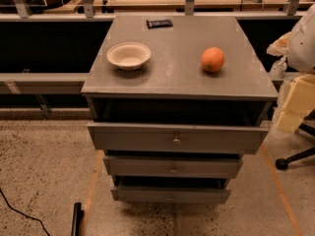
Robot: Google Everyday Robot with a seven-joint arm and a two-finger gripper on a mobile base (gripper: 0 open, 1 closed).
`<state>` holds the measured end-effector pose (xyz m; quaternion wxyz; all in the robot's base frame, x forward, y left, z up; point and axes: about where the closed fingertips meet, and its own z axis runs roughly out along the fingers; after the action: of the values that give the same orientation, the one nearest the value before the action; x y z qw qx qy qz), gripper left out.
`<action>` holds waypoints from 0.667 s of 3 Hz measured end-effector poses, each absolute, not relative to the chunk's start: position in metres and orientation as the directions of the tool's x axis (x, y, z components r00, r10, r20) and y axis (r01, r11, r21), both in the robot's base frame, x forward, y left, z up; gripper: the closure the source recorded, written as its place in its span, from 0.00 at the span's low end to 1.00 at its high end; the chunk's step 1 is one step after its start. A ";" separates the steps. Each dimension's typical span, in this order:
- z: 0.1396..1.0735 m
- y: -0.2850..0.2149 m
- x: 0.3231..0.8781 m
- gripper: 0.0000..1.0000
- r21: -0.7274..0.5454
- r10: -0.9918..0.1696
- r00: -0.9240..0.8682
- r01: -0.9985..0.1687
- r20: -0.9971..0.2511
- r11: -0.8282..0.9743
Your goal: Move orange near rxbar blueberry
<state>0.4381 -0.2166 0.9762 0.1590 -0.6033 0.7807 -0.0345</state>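
The orange point(212, 59) sits on the right side of the grey cabinet top point(177, 77), about halfway back. The rxbar blueberry point(159, 23), a dark flat bar, lies near the far edge of the top, slightly left of centre. The two are well apart, the bar behind and to the left of the orange. My gripper is in view. Its white rounded body point(305, 38) shows at the right edge, beside the cabinet.
A cream-white shallow bowl point(129, 55) stands on the left of the top. The cabinet's three drawers point(174, 139) stick out slightly in front. My gripper's pale yellow fingers point(295, 102) and a chair base point(295, 159) are at the right. A metal rail point(157, 16) runs behind.
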 end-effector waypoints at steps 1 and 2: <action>0.976 -0.217 0.438 0.00 -0.246 -0.953 -0.221 -0.931 -0.207 0.270; 0.967 -0.221 0.467 0.00 -0.245 -0.924 -0.252 -0.913 -0.287 0.326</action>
<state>0.4668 -0.2214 0.9670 0.1919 -0.5805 0.7912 -0.0139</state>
